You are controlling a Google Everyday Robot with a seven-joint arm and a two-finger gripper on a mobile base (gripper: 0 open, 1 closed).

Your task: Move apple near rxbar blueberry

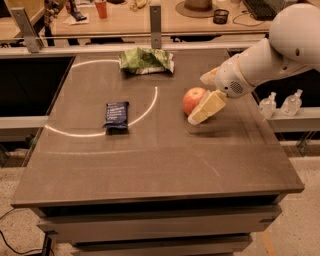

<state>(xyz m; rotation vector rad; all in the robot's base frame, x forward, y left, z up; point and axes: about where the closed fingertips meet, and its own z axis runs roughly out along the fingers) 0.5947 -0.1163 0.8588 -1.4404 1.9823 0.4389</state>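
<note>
On the right half of the counter (165, 165), a little behind its middle, sits the apple (192, 99), red-orange with a paler patch on its near side. The hand (204, 100) is right up against it from the right: one pale, flat part of the hand slants down across the apple's right edge and reaches the counter just in front of the fruit, while another pale part shows behind and above the apple. The hand is mostly open; whether it is starting to close on the apple cannot be told from this angle. The apple rests on the counter.

The white arm (260, 60) comes in from the upper right corner, sloping down and to the left toward the hand.

The snack bar (116, 115), a small flat dark blue wrapper with pale print, lies on the left half of the counter, well apart from the apple, its long side running front to back. A thin white arc (151, 102) drawn on the counter curves between the two, and the snack bar lies inside the curve, close to its near end.

A crumpled green and white bag (146, 61) lies at the back edge of the counter, behind both, nearer the middle.

Beyond the counter's right side, two small clear bottles (268, 104) stand side by side on a lower ledge. Behind the counter, on a wooden desk, stands a red cup (101, 8).
</note>
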